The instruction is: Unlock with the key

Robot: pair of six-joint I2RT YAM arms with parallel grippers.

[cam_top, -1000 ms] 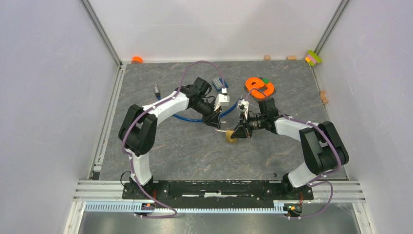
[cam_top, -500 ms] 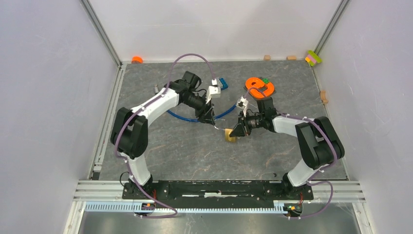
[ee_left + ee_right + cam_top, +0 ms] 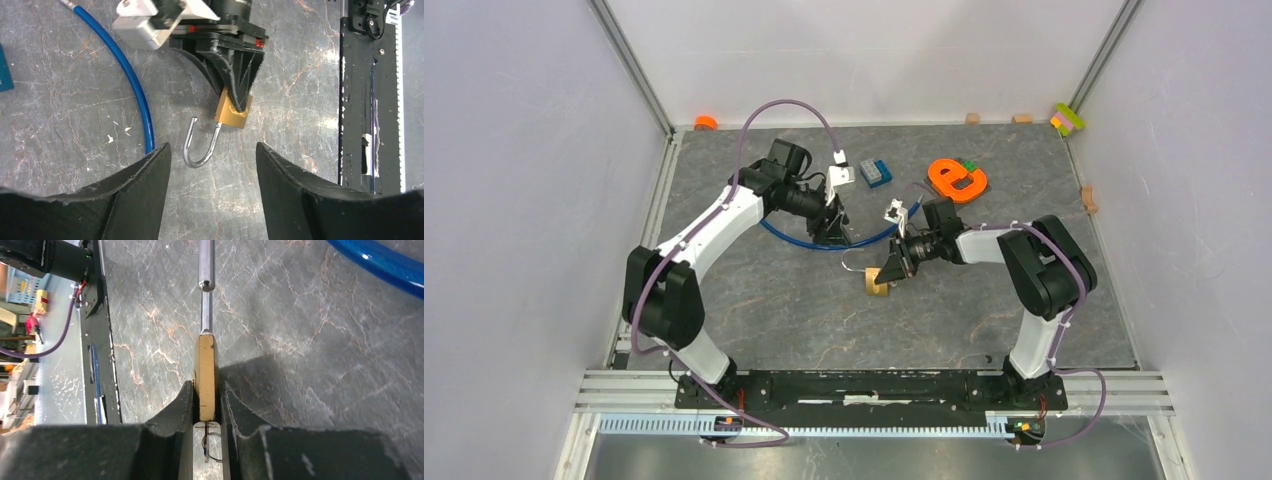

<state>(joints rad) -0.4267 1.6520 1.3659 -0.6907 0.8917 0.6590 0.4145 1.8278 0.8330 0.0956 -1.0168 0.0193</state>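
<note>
From above, the right arm folds leftward, its right gripper (image 3: 892, 270) clamped on a small brass padlock (image 3: 876, 286) near the middle of the grey marbled table (image 3: 774, 310). Both have shifted left since a second ago. The left gripper (image 3: 832, 228) has drawn back over a blue hose (image 3: 784, 238).

In the left wrist view, the left gripper (image 3: 212, 150) is spread apart, and the open steel shackle (image 3: 187, 147) points toward it.

In the right wrist view, the padlock (image 3: 205, 365) sits edge-on between the pads, its long axis running straight ahead.

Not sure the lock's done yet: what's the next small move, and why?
Probably ease the right gripper open and let go of the padlock. Its shackle shows one end free of the brass body, so it looks unlocked. The left gripper hangs open above it, touching nothing.
</note>
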